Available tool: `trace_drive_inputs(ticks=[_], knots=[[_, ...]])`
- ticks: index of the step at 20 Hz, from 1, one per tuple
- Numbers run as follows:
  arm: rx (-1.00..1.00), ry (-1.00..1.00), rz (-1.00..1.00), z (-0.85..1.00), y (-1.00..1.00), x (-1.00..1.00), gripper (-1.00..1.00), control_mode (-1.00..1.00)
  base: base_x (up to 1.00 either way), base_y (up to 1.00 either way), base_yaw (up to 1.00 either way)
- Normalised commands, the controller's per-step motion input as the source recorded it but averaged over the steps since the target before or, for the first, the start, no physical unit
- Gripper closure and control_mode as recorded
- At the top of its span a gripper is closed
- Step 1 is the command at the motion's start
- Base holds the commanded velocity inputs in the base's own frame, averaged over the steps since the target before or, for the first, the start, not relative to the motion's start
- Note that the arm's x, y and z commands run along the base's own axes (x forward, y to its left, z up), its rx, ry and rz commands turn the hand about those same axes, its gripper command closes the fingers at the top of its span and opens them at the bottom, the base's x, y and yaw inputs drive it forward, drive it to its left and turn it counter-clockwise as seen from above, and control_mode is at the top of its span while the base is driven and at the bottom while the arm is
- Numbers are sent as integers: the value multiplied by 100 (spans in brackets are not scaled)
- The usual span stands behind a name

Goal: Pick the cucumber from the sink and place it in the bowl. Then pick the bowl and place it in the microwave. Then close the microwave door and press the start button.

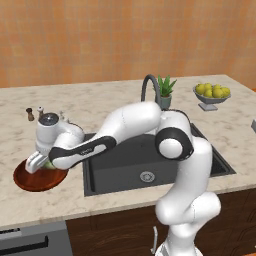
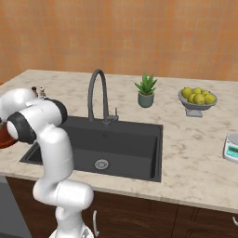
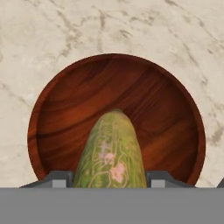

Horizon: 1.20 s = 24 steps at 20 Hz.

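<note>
The cucumber (image 3: 111,153) stands at the bottom centre of the hand view, a mottled green, tapering body pointing up the frame, clamped between the two dark fingertips (image 3: 56,179) that press against its sides; the jaws (image 3: 110,180) are partly open, closed only as far as the vegetable's width allows. Directly beyond it lies the bowl (image 3: 78,96), a glossy reddish-brown wooden round whose rim circles the cucumber's tip, so the cucumber hangs over the bowl's inside; whether it touches the wood cannot be told. In the left base view the bowl (image 1: 30,181) sits at the lower left on the marbled table (image 1: 100,107), with the white hand above it and a patch of green showing at the jaws (image 1: 46,163). Just right of the bowl is the sink (image 1: 125,165), a dark grey basin with a round steel drain (image 1: 147,176) and an arched faucet (image 1: 149,85). Behind the faucet stands a small potted plant (image 1: 165,91), and toward the upper right a grey footed dish of yellow-green fruit (image 1: 212,95). Two small shakers (image 1: 34,113) stand at the left. In the right base view a scale (image 2: 231,148) lies at the right edge.
</note>
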Motion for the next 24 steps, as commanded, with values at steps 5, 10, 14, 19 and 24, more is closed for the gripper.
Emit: trace_drive_inputs(ticks=[5,10,14,19,24], knots=[[0,0,0,-26,0,0,100,-100,0,0,0],[0,1,0,-47,-1,8,100,-100,0,0,0],[0,0,0,-38,-3,23,100,-100,0,0,0],[0,0,0,-35,0,18,100,-100,0,0,0],[0,0,0,-34,0,10,100,-100,0,0,0]])
